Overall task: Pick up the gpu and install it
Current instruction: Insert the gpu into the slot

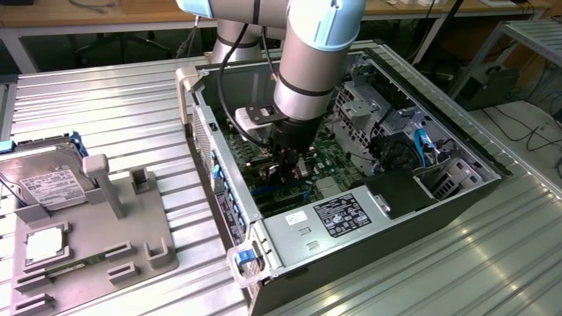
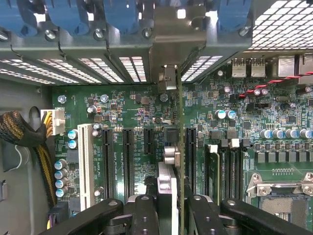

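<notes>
Gripper (image 2: 168, 208) inside the open case (image 1: 457, 197) clamps the gpu (image 2: 179, 147), a thin card seen edge-on, upright over the green motherboard (image 2: 127, 105), its long axis running toward the perforated metal slot brackets (image 2: 98, 68), parallel to black slots (image 2: 128, 161).

We see a ribbed tabletop (image 1: 105, 112) of dull silvery metal carrying a matt grey plastic holder tray (image 1: 131, 230) and an open black computer case (image 1: 412, 224) with bare sheet-metal walls. Inside it, the green motherboard (image 2: 122, 105) looks smooth and faintly glossy, with black plastic slots, shiny metal capacitor tops and a perforated metal back panel (image 2: 98, 68) topped by glossy blue plastic clips. The matt black gripper (image 2: 171, 205) clasps the thin gpu card (image 2: 179, 161), seen edge-on with a bright silvery metal bracket, and the silver hard drive (image 1: 49, 184) bears a white paper label.
</notes>
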Controlling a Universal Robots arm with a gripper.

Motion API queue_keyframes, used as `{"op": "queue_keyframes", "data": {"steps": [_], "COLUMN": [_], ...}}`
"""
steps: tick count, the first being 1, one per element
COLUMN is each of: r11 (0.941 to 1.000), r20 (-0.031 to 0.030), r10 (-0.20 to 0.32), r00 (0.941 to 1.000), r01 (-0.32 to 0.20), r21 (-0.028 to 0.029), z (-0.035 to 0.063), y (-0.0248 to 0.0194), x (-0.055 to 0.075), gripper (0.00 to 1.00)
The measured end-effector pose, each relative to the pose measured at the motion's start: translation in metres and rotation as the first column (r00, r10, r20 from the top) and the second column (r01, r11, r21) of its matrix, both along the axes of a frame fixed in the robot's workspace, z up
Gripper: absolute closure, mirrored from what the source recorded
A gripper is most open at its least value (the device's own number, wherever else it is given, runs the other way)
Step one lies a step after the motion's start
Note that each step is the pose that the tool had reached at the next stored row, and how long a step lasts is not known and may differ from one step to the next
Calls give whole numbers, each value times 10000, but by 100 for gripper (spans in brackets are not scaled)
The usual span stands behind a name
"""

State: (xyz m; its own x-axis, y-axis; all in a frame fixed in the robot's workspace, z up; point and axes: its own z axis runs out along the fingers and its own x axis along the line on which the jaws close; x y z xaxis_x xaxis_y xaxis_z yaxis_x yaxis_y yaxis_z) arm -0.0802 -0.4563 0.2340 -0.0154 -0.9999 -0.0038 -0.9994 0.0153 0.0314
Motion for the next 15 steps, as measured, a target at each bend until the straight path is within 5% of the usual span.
{"op": "queue_keyframes", "data": {"steps": [10,15], "r11": [10000,10000], "r20": [52,134], "r10": [0,1], "r00": [10000,9999], "r01": [0,-1], "r21": [1,0], "z": [17,17], "y": [1,4], "x": [0,0], "gripper": [71,71]}}
